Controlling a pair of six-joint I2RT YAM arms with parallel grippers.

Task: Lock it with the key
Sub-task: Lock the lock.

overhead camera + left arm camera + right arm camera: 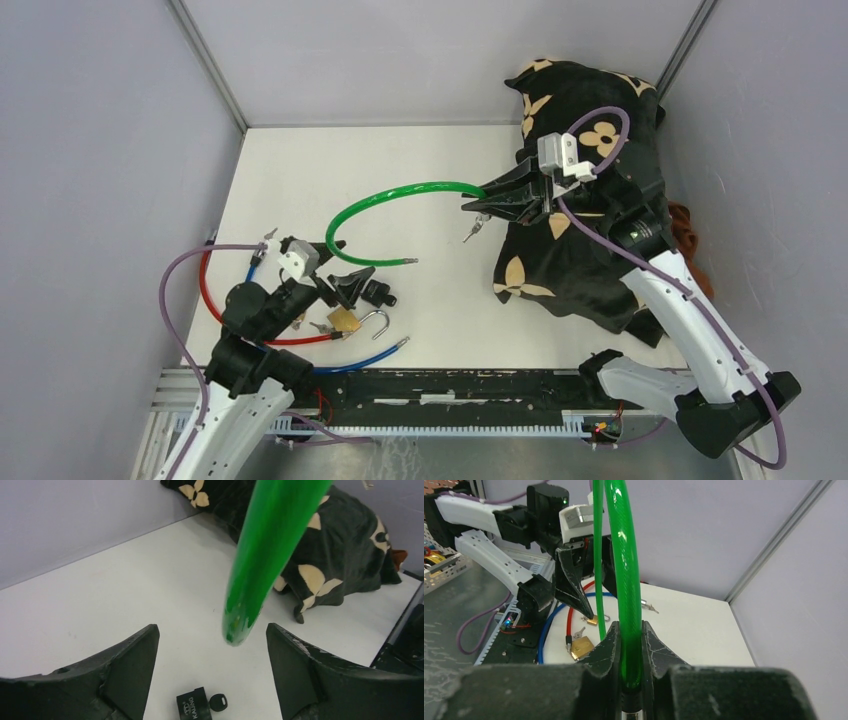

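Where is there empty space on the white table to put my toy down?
Two bare patches: the far strip of table between the back wall and the green cable, and the near middle, between the cable's loose end, the flowered cloth and the front rail. The near-left corner is crowded: left gripper, brass padlock, red cable, blue cable.

The only lettering that can be read is the brand name "KAIJING", printed in pale capitals on the face of a small black lock body [191,707]. The lock lies on the white counter [125,595], at the near edge of the left wrist view, and the word runs slantwise along it. In the top view the brass padlock [344,320], at the near left of the counter, is too small for any marking to be read.
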